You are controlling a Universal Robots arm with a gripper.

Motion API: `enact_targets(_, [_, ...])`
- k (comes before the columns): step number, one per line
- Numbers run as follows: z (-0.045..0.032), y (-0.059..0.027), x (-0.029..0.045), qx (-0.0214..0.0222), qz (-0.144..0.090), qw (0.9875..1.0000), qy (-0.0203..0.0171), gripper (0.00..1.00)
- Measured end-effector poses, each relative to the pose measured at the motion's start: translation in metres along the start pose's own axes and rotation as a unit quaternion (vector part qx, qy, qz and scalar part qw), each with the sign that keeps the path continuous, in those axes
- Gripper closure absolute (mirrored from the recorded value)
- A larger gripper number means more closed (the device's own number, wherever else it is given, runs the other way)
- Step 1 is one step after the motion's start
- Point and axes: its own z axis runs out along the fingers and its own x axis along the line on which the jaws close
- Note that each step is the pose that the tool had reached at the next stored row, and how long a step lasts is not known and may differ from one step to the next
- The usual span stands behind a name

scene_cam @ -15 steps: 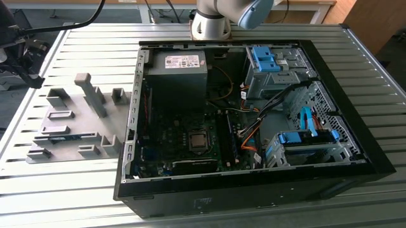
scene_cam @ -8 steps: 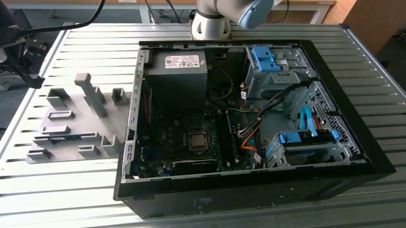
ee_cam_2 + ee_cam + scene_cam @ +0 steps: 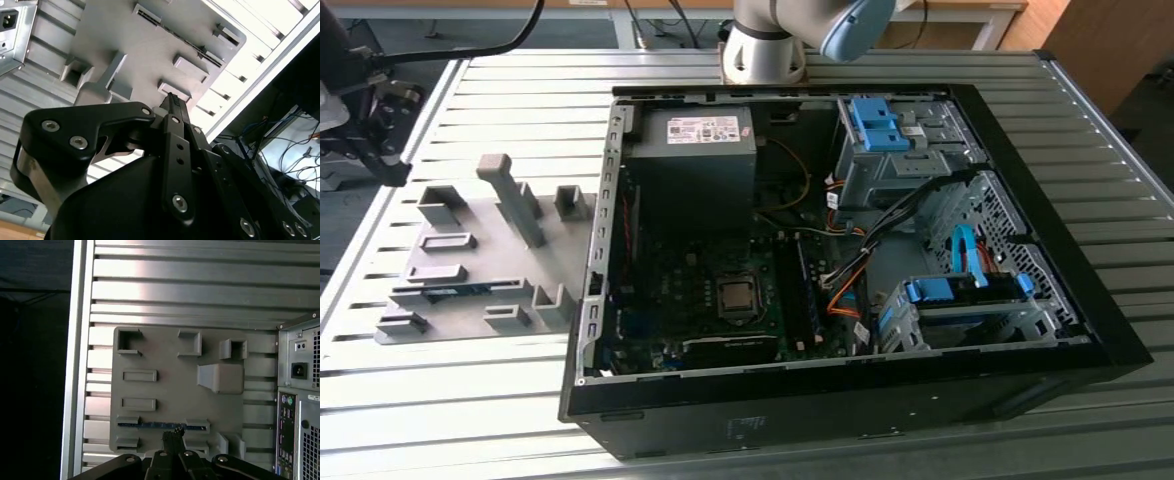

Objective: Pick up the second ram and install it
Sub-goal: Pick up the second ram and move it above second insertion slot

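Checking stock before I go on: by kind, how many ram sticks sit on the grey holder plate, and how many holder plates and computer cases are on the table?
Blue ram stick on the plate: 1
Grey holder plate: 1
Open computer case: 1
Total: 3

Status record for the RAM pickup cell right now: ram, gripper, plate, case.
ram: second ram lies between holder blocks on the fixture plate, not gripped
gripper: gripper above the plate, lined up near the ram's middle, apart from it
plate: on the slatted table, at the exterior view's left of the PC case
case: side open, motherboard exposed
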Motion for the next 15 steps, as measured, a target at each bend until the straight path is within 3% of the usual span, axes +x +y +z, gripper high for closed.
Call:
enact_targets(6, [0.0,0.0,0.0001,0.001,-0.05,0.9987,0.0021,0.89])
enact_targets(15, [0.0001,0.0001,0.0012,0.0024,-0.115,0.9934,0.0047,0.89])
